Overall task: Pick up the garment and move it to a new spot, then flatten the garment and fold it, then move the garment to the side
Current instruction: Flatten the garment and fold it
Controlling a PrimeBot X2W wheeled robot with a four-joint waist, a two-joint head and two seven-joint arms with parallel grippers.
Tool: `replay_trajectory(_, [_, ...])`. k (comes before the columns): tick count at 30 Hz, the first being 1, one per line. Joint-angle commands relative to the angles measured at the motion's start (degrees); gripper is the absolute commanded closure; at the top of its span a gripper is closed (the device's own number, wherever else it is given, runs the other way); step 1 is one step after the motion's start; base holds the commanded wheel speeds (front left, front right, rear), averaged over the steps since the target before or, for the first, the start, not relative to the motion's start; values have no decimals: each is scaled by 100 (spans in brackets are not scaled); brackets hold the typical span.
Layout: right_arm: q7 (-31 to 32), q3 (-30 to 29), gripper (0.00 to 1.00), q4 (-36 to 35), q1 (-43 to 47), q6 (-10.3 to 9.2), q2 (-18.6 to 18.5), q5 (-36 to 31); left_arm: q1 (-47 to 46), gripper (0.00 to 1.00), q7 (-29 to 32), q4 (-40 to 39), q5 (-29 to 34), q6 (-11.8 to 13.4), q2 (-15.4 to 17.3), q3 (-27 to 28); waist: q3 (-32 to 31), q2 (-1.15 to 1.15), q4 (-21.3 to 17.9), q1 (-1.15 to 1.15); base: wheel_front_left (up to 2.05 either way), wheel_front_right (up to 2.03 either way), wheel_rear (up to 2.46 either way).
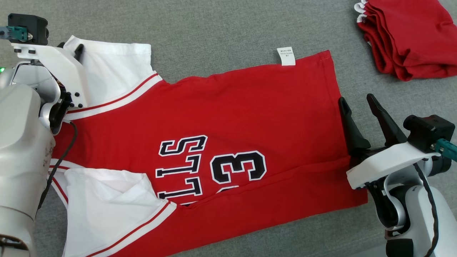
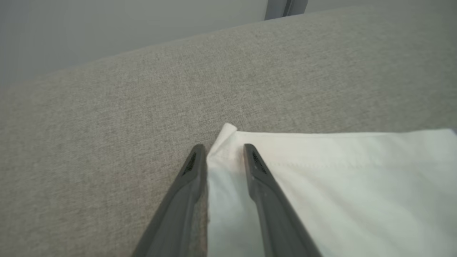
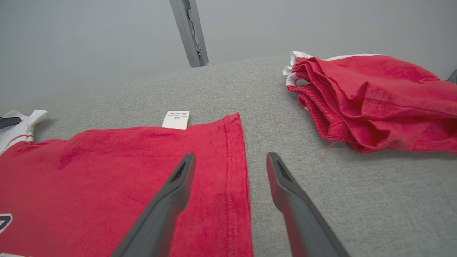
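the garment (image 1: 228, 117) – a red jersey with white sleeves – lies spread sideways on the grey cloth surface (image 1: 228, 32), collar end toward the left arm and hem (image 3: 235, 171) toward the right, well apart from the pile of red clothes (image 1: 410, 39) at the far right. the left gripper (image 2: 221, 151) is down at the outer corner of the far sleeve (image 2: 339, 178); its fingers stand at a middling gap with the sleeve's edge between them, not pinched as far as the left wrist view shows. the right gripper (image 1: 357, 99) is spread wide and holds nothing, one finger over the red cloth and the other over bare surface, straddling the hem. this is thin, light, limp knit – it will sag, stretch and drag rather than lift as a sheet, and a single layer can slip out of smooth fingers. the stitched edges look like the surest holds: the sleeve cuff corner and the doubled hem, taken together so the cloth stays taut between them.
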Motion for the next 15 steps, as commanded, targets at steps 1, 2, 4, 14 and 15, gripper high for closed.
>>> replay_trajectory(1, [-46, 9, 0, 7, -27, 3, -19, 34, -46, 100, -4, 83, 22, -22, 29, -16, -9, 0, 11, -1, 0, 0, 0])
replay_trajectory(2, [-69, 11, 0, 13, -42, 3, -20, 43, -60, 100, -29, 131, 40, -49, 17, -42, -19, 0, 21, -1, 0, 0, 0])
replay_trajectory(4, [-80, 14, 0, 32, -90, 3, -29, 48, -94, 100, -115, 206, 94, -103, -4, -113, -44, 0, 46, -1, 0, 0, 0])
replay_trajectory(14, [175, 77, 0, 509, -622, 3, -656, -151, 101, 100, -1039, 217, -147, -389, -401, -123, -482, 0, 492, -1, 0, 0, 0])
replay_trajectory(15, [231, 96, 0, 599, -731, 3, -752, -169, 128, 100, -1117, 183, -174, -422, -430, -128, -527, 0, 555, -1, 0, 0, 0])
